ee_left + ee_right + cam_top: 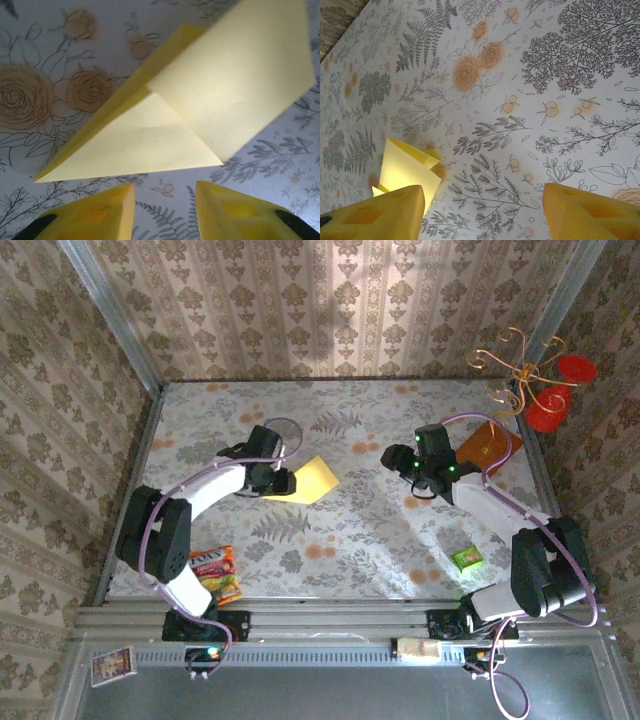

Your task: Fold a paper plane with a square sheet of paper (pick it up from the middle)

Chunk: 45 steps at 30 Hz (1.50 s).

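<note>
**Item:** the square sheet of paper [312,480], pale yellow and partly folded, lies on the floral table [330,570] just off centre toward 9 o'clock. One flap overlaps a triangular layer, and a creased edge runs out to a point.

**Handling, as judged:** light, limp and easily marked. It is likely to slide on the cloth and to buckle if pinched at a corner. The best hold is the middle, across the doubled layers.

**Left gripper** [165,210]: jaws apart and empty, tips just short of the paper's near edge.

**Right gripper** [482,217]: jaws wide and empty, well apart from the paper, at its 3 o'clock.

**Surroundings:** orange-brown board [488,445] at 2 o'clock, green packet [467,558] at 4 o'clock, snack packet [215,573] at 7 o'clock. None obstructs.
</note>
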Tool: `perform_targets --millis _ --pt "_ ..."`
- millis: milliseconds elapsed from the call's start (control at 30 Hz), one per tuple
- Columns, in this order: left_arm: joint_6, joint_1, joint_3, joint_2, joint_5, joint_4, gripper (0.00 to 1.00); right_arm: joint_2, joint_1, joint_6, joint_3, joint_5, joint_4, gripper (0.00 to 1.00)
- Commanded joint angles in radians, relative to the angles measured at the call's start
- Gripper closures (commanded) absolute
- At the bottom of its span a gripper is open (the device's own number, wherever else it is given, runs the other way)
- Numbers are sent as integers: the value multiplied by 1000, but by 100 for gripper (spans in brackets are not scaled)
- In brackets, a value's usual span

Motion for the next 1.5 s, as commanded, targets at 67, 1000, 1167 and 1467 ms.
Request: perform_targets --millis 67,1000,1167,1467 --pt "-78 70 -3 48 190 152 63 26 0 11 -3 -25 19 35" --pt "-216 0 72 255 173 156 76 110 70 122 -2 -49 18 39" --pt "-425 -78 -5 225 163 273 79 120 140 236 -60 -55 98 41" --pt "-653 -96 -145 168 165 436 80 188 258 395 -122 -93 258 49"
